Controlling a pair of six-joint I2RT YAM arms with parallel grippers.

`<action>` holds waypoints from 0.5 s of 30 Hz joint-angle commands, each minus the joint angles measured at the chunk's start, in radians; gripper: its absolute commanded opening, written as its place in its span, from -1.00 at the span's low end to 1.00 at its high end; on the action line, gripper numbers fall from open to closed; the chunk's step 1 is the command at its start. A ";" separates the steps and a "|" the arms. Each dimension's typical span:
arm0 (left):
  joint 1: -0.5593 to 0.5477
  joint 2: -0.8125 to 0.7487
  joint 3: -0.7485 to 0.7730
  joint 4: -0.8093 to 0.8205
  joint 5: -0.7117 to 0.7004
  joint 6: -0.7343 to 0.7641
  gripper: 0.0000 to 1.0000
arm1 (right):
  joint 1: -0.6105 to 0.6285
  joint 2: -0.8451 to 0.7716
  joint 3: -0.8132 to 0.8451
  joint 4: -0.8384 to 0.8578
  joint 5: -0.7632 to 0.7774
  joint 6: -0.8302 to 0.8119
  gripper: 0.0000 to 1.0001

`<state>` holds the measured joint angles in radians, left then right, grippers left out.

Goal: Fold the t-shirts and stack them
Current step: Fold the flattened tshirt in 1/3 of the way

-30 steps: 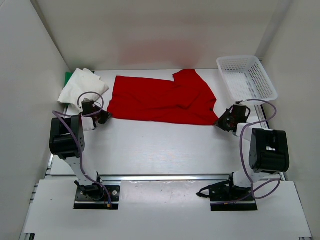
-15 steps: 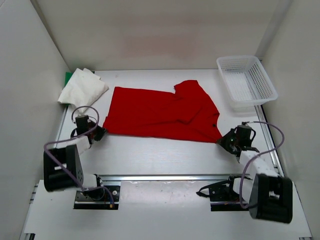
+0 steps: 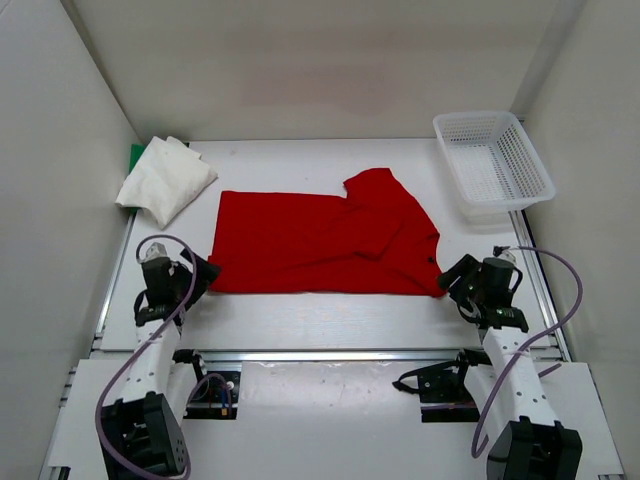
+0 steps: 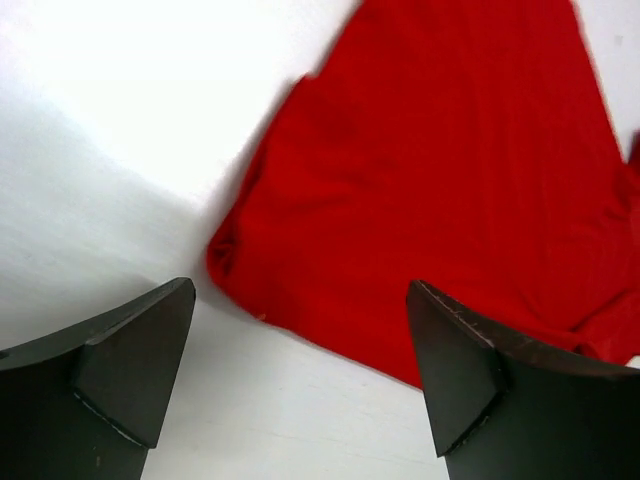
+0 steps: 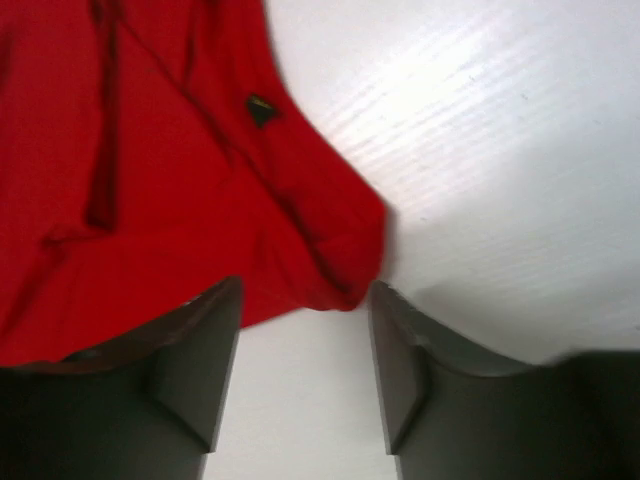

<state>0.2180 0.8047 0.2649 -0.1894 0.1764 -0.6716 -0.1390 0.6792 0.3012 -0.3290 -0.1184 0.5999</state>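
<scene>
The red t-shirt (image 3: 320, 240) lies folded in half lengthwise across the middle of the table. Its near left corner (image 4: 230, 260) sits just beyond my left gripper (image 3: 203, 272), which is open with only bare table between its fingers (image 4: 135, 360). Its near right corner (image 5: 350, 270) lies just ahead of my right gripper (image 3: 452, 275), also open and holding nothing (image 5: 300, 370). The off-white t-shirt (image 3: 165, 180) lies folded at the far left. A green edge (image 3: 137, 153) of the green t-shirt shows from under it.
A white mesh basket (image 3: 492, 165) stands at the far right corner. White walls enclose the table on three sides. A metal rail (image 3: 320, 353) runs along the near edge, just behind both grippers.
Both grippers drew the red t-shirt's near edge toward the arm bases, flattening it, then opened and let go of its corners. Both arms now reach low and forward.
</scene>
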 commanded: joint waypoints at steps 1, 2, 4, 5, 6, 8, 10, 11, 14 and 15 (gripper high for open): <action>-0.031 0.004 0.124 -0.041 0.018 0.052 0.97 | 0.025 0.008 0.093 0.053 -0.013 -0.045 -0.02; -0.051 0.004 0.129 -0.022 0.044 0.037 0.97 | 0.036 0.022 0.114 0.067 -0.067 -0.064 -0.16; -0.159 0.043 0.151 0.059 0.057 0.011 0.90 | 0.122 0.129 0.147 0.134 -0.145 -0.065 -0.79; -0.199 0.062 0.157 0.080 0.043 0.001 0.78 | 0.157 0.161 0.166 0.159 -0.155 -0.065 -0.92; -0.298 0.101 0.174 0.105 -0.004 -0.002 0.34 | 0.238 0.237 0.186 0.197 -0.126 -0.058 -1.00; -0.422 0.178 0.191 0.172 -0.047 -0.017 -0.20 | 0.318 0.379 0.231 0.258 -0.128 -0.092 -1.00; -0.540 0.227 0.185 0.247 -0.064 -0.028 -0.25 | 0.369 0.465 0.259 0.319 -0.156 -0.107 -1.00; -0.563 0.252 0.185 0.263 -0.084 -0.035 -0.28 | 0.374 0.494 0.283 0.317 -0.161 -0.106 -1.00; -0.652 0.391 0.212 0.341 -0.068 -0.036 -0.36 | 0.383 0.641 0.337 0.373 -0.156 -0.120 -1.00; -0.657 0.405 0.218 0.350 -0.051 -0.033 -0.36 | 0.383 0.655 0.349 0.380 -0.162 -0.127 -1.00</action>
<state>-0.4026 1.1625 0.4431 0.0628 0.1387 -0.6968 0.2401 1.2858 0.5930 -0.0547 -0.2699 0.5087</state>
